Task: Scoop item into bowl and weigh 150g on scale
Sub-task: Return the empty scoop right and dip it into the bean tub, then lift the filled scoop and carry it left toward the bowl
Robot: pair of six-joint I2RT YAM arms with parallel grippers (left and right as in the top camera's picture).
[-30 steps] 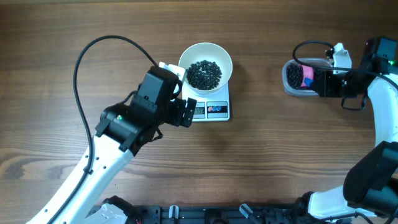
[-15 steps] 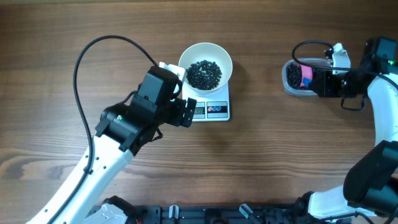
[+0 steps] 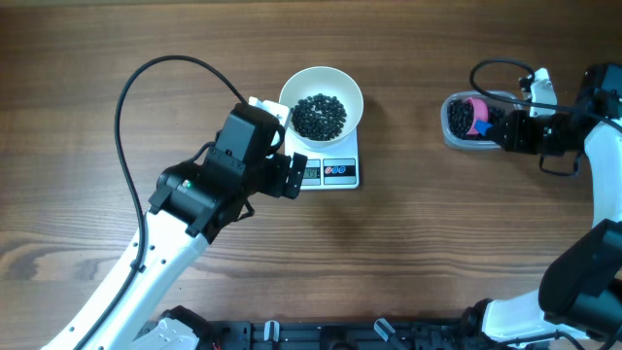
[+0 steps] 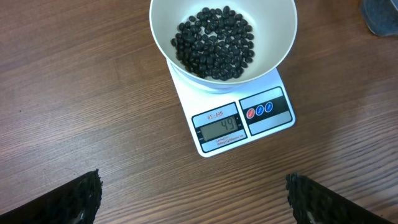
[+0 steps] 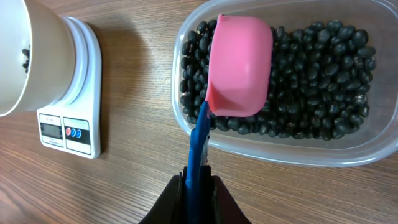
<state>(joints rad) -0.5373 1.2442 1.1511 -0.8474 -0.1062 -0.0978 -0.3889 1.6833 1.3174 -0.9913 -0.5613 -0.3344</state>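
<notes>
Rightward slides the right arm (image 3: 583,136), easing back a touch. Over the table (image 3: 437,243), left fingers (image 4: 74,199) hang wide open and empty above the scale (image 4: 242,118), which reads 49 (well short). The bowl (image 4: 280,25) sits on it, pellets (image 4: 214,40) pooled inside. Right fingers (image 5: 173,202) pinch the scoop (image 5: 241,65) by its handle, resting in the tub (image 5: 348,158). It looks like refill time: dig in, then carry across.

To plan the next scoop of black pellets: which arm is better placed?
Right. The right gripper is shut on the blue-handled pink plastic scoop, over the round black pellets in the clear plastic tub. The left gripper is open, empty, near the white scale.
</notes>
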